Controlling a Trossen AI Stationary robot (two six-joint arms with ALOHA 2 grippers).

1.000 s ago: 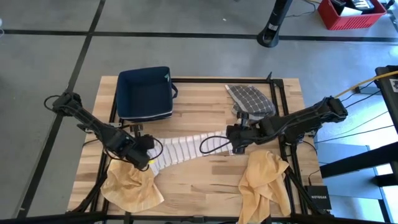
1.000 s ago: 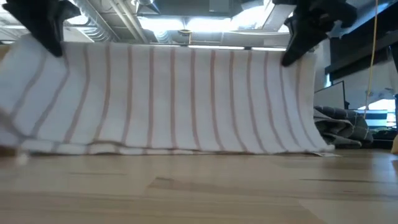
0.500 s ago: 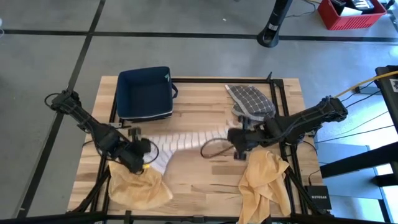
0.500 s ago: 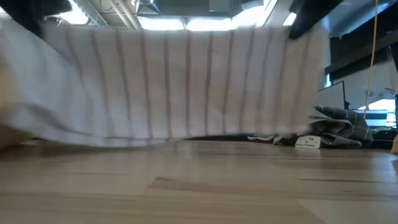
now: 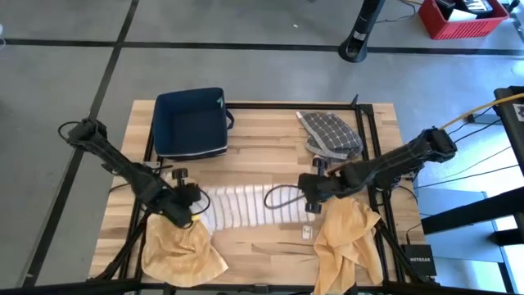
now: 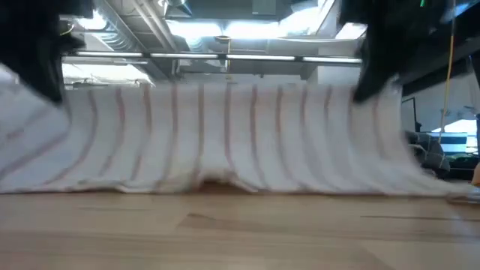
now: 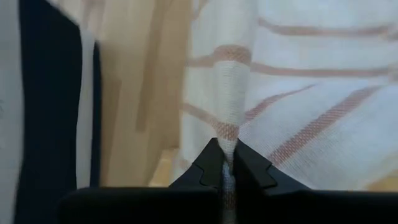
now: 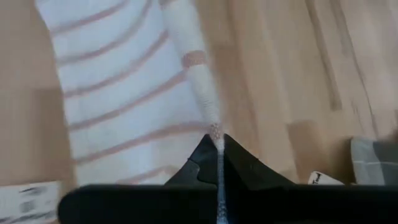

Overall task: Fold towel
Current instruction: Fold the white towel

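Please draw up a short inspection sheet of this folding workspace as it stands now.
Surface: light wooden table top, bare along the near middle.
Job's things: white cloth towel with thin brown stripes, held up by two corners, its lower edge resting on the table.
Clutter: dark blue fabric bin at the far left; grey checked cloth at the far right; yellow cloth near left; second yellow cloth near right.
Grippers: left gripper shut on a towel corner; right gripper shut on the other corner.
Cables: black cable loop beside the right gripper; yellow cable off the table's right.
Surroundings: grey floor; red crate top right.
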